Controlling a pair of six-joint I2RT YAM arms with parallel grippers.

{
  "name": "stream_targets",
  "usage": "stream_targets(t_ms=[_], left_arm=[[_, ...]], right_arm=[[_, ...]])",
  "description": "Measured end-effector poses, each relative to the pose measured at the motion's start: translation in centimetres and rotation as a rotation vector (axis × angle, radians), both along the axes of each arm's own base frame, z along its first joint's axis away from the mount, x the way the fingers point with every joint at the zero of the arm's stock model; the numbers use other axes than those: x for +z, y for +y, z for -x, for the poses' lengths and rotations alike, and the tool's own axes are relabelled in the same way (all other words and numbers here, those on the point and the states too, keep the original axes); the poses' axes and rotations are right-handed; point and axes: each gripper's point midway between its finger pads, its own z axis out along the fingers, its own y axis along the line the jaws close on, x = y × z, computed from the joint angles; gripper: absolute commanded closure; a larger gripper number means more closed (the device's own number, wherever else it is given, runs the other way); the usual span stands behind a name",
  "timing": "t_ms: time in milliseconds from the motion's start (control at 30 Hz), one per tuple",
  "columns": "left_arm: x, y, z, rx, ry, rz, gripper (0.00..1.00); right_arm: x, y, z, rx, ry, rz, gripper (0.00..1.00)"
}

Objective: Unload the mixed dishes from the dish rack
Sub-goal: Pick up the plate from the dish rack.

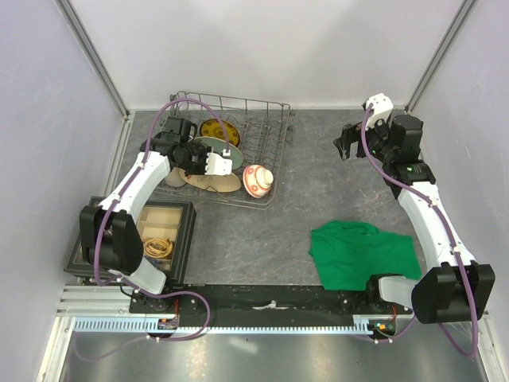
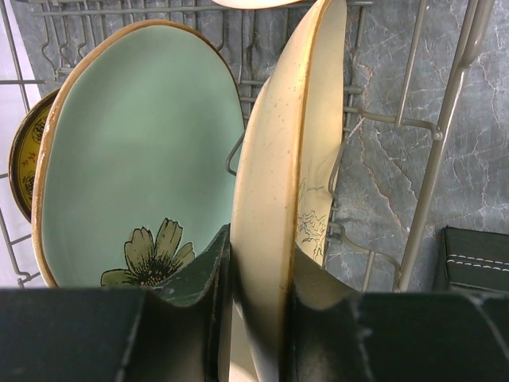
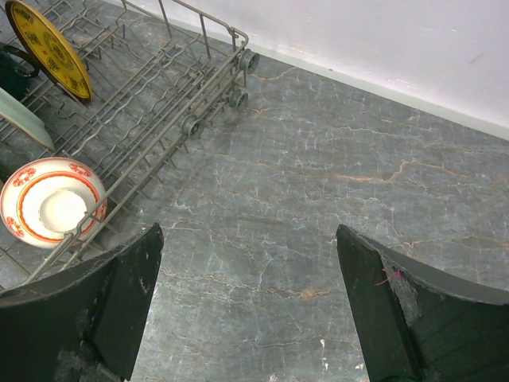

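The grey wire dish rack (image 1: 269, 121) stands at the back left. In it, on edge, are a yellow-patterned plate (image 1: 215, 127), a mint-green plate (image 1: 208, 147) with a flower and a cream plate (image 1: 216, 183). A red-and-white bowl (image 1: 258, 181) lies at its right end. My left gripper (image 2: 258, 278) is shut on the cream plate's (image 2: 278, 159) rim, one finger on each face, with the mint plate (image 2: 135, 135) just to its left. My right gripper (image 3: 248, 231) hangs open over bare table, to the right of the rack (image 3: 199, 119) and bowl (image 3: 52, 211).
A green cloth (image 1: 362, 255) lies crumpled on the table at the front right. A black-framed tray (image 1: 184, 208) with small items sits at the front left, close to the rack. White walls close in the back and both sides.
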Motion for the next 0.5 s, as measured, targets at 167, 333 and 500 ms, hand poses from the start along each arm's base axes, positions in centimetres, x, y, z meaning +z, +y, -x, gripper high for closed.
stream_targets(t_ms=[167, 333, 500], left_arm=[[0.00, -0.11, 0.05, 0.001, 0.002, 0.001, 0.98], [0.06, -0.28, 0.10, 0.015, 0.009, 0.003, 0.98], [0.52, -0.65, 0.01, 0.046, 0.015, 0.016, 0.98]], right_arm=[[-0.05, 0.00, -0.01, 0.000, 0.002, 0.000, 0.02], [-0.05, 0.01, -0.01, 0.000, 0.002, 0.000, 0.02], [-0.04, 0.06, 0.01, 0.004, 0.002, -0.001, 0.02]])
